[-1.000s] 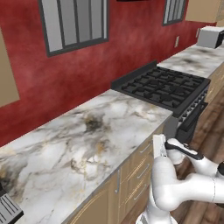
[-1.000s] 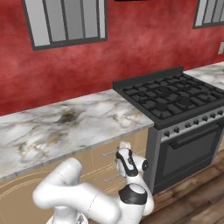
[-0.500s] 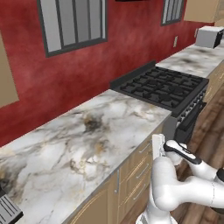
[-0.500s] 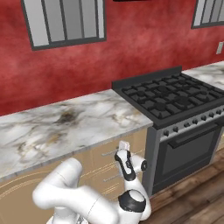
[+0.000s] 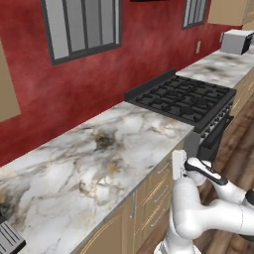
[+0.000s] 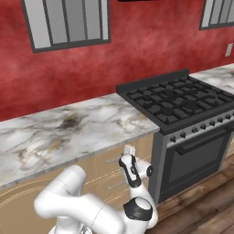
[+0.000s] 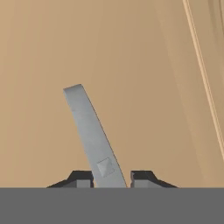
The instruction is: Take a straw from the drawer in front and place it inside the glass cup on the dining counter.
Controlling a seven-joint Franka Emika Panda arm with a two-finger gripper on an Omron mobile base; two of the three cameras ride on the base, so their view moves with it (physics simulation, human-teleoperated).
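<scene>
Drawer [image 7: 109,65] front is right up against the hand camera: flat tan wood, with its grey metal handle [image 7: 92,135] running between the two dark fingertips. Gripper [image 7: 110,178] jaws are narrowed, one either side of the bar; can't tell if they actually touch it. From the base cameras, the arm [image 6: 82,205] is folded low against the tan cabinet fronts, under the marble counter [image 5: 94,168], just beside the black stove [image 6: 183,105].
</scene>
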